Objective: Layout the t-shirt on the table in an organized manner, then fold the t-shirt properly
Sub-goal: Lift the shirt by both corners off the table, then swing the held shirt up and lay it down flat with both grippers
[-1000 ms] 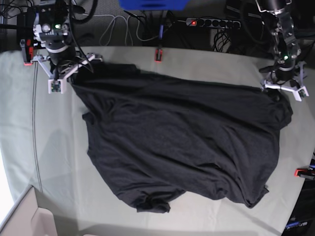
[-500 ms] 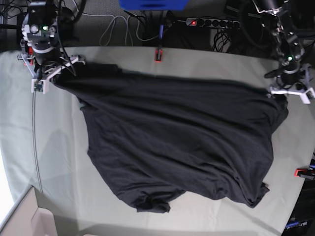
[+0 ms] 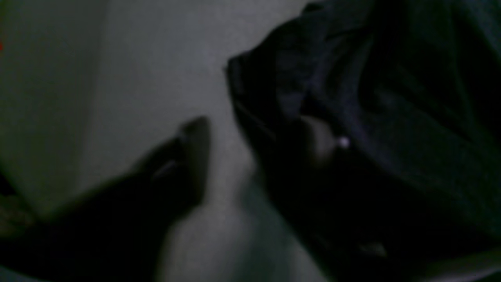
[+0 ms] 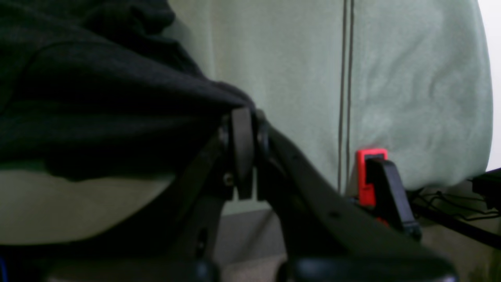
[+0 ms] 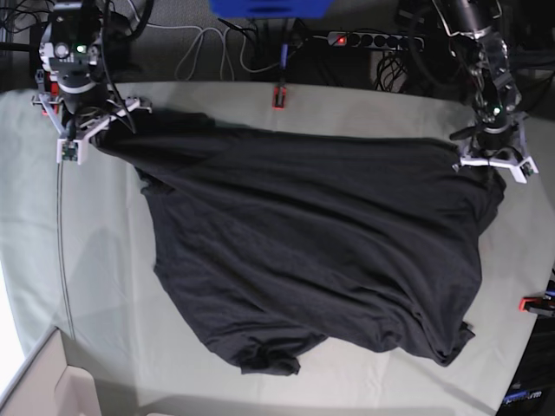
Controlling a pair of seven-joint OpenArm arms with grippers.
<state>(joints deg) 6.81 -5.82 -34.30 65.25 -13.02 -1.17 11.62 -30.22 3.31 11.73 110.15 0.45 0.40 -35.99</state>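
black t-shirt (image 5: 312, 251) across the table (image 5: 95, 286), right gripper (image 4: 242, 152) clamped on its corner, left gripper (image 3: 250, 152) fingers apart at its edge

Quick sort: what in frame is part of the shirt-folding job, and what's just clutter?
Job:
- t-shirt
- table
- right gripper, fingers shut on a shirt corner
- left gripper, at the opposite shirt corner

Clutter:
- red clamp
- power strip
- white cables
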